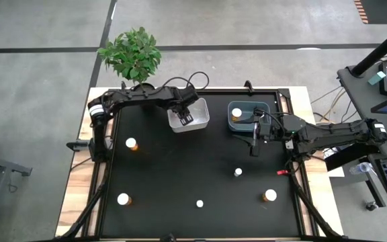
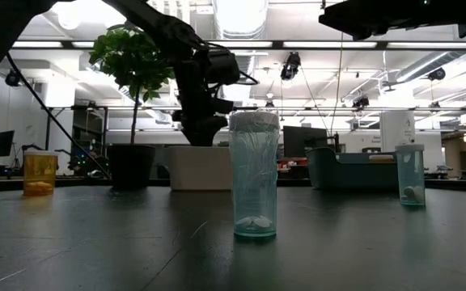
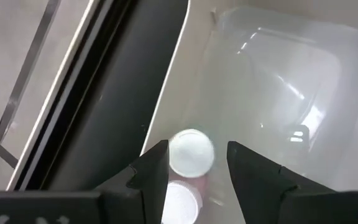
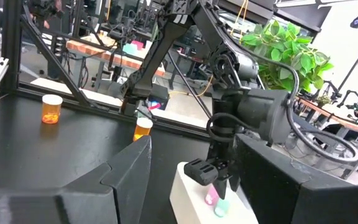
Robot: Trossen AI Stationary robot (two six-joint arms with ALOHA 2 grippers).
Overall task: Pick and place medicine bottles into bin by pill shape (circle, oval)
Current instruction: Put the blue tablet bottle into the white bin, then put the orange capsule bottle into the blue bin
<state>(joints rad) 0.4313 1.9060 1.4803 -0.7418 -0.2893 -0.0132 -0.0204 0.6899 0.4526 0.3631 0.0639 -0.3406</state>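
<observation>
My left fingers (image 3: 197, 163) stand parted over the clear plastic bin (image 3: 303, 74), a white-capped medicine bottle (image 3: 191, 151) between them looking light, rigid and slick, best pinched below the cap, I judge.

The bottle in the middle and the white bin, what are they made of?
The middle bottle looks like clear, faintly green-tinted plastic: pills show through it at the bottom. The white bin looks like cloudy, glossy plastic with bright glints, though glass can't be ruled out.
</observation>
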